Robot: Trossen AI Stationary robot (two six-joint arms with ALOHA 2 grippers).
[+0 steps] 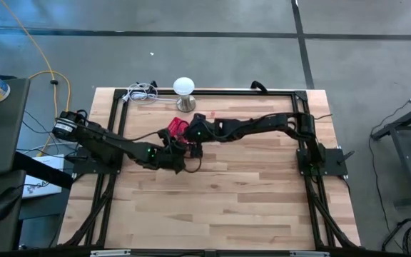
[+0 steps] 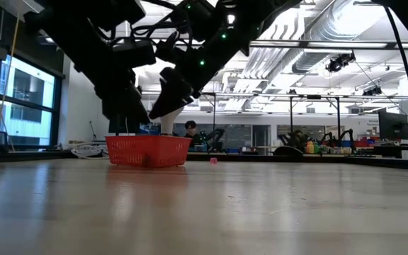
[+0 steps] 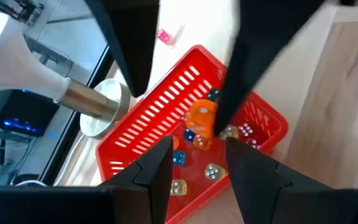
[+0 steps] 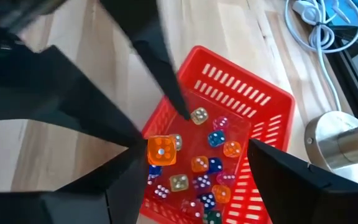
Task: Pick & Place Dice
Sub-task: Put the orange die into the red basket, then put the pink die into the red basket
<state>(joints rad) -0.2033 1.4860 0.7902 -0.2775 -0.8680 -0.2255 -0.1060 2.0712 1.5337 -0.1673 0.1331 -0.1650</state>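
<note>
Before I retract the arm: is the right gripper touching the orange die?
Cannot tell. In the right wrist view the orange die shows beside one finger of the open right gripper, above the red basket; contact or mere overlap is unclear.

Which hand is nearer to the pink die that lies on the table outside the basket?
Right. The right hand hangs over the basket, toward the pink die; the left hand is over the basket's opposite edge.

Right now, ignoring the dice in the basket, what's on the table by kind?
Red mesh basket: 1
Pink die, loose outside the basket: 1
White-domed lamp: 1
White cable bundle: 1
Total: 4
</note>
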